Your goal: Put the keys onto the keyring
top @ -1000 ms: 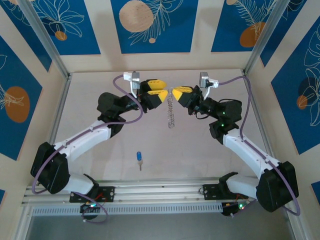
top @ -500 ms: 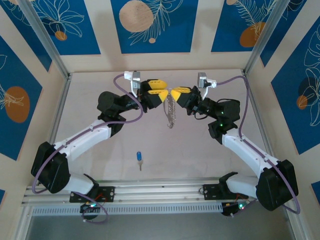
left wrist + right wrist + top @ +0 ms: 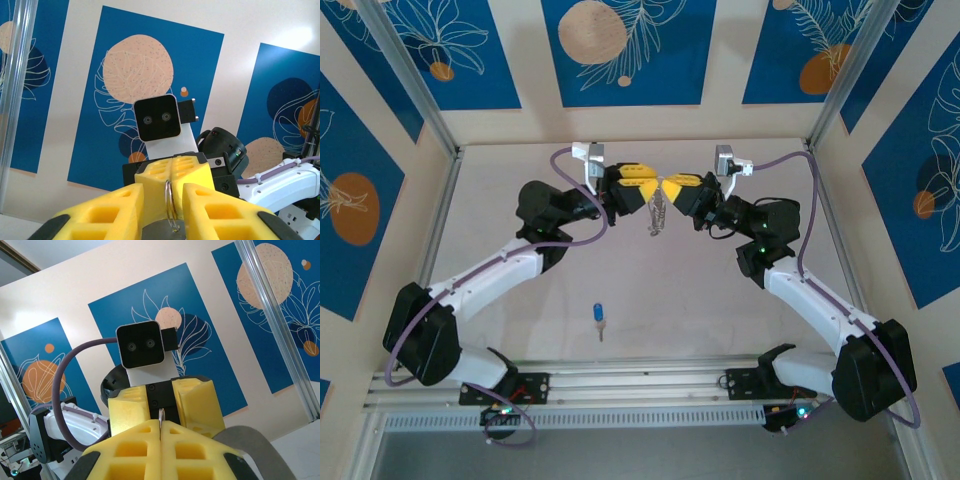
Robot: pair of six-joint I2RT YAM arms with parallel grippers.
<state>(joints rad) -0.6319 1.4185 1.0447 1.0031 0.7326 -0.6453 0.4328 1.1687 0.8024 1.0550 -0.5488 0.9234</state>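
Key point(image 3: 598, 314) lies on the worktop point(image 3: 700, 310), long axis near–far, blue head farthest. Closed right fingers point(image 3: 192, 450) pinch the keyring point(image 3: 659, 212), chain dangling mid-air; left fingers point(image 3: 112, 212) stand slightly apart astride its ring. Tag hard to make out.

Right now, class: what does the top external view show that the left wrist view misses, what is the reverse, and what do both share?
Overhead: the blue key lying on the table. Left wrist: the right arm's camera looking back, and the left gripper with jaws apart either side of the keyring. Both: the right gripper shut on the keyring, tip to tip with the left.
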